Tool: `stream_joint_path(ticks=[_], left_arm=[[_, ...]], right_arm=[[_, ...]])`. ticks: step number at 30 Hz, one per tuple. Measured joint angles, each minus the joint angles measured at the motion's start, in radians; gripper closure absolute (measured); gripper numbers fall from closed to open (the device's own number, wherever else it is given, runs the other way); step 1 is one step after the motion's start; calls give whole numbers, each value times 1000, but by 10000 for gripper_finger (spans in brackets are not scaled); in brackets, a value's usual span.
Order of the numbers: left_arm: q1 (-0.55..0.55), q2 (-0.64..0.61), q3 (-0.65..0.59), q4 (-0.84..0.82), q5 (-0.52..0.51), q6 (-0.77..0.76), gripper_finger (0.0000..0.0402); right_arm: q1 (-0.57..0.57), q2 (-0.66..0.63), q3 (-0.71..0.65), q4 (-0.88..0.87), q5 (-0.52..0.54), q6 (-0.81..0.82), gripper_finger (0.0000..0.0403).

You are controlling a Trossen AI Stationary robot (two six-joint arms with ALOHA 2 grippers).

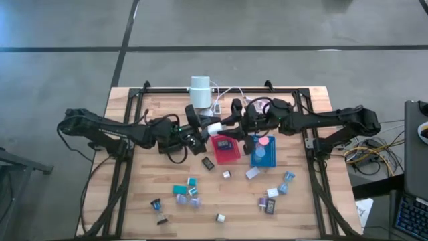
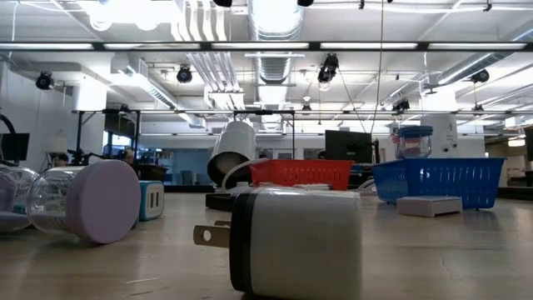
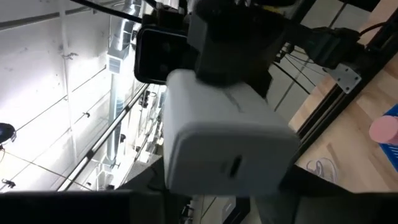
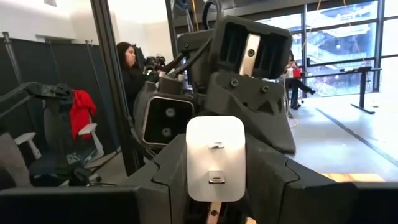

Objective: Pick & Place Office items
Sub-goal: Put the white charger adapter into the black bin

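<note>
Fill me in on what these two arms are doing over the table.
Both arms meet in mid-air above the wooden table, just behind the red tray. The right claw grips a white charger block, and the left claw is right up against that block, so this looks like a handover. Most small office items lie scattered on the table; a pink disc sits in the blue tray.

Bare boards (image 1: 321,214) beyond scattered office items (image 1: 190,194)

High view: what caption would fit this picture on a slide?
Both arms meet above the red tray, a white block between the left gripper and right gripper; small office items lie scattered below.
</note>
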Motion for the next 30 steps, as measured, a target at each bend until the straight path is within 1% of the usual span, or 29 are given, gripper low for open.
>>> stream_joint_path(ticks=[4, 8, 12, 17, 20, 23, 26, 30], left_arm=[[-1, 0, -1, 0, -1, 1, 249], [-1, 0, -1, 4, -17, 3, 228], [-2, 0, -1, 7, -31, 1, 190], [-10, -1, -1, 8, -35, 0, 131], [-18, -1, -1, 8, -55, -13, 108], [-24, -1, -2, 13, -103, -40, 103], [-26, -1, -1, 24, -147, -69, 110], [-28, -1, 3, 23, -151, -83, 123]], right_arm=[[0, -4, -2, -1, 16, 1, 287], [-2, -7, -4, -6, 25, 2, 287], [-4, -7, -4, -7, 52, 1, 287], [-11, -7, -4, -7, 55, 3, 287], [-12, -7, -4, -7, 56, 3, 287], [-12, -7, -4, -7, 58, 3, 287], [-15, -7, -4, -17, 86, 2, 287], [-21, -7, -5, -38, 108, 2, 287]])
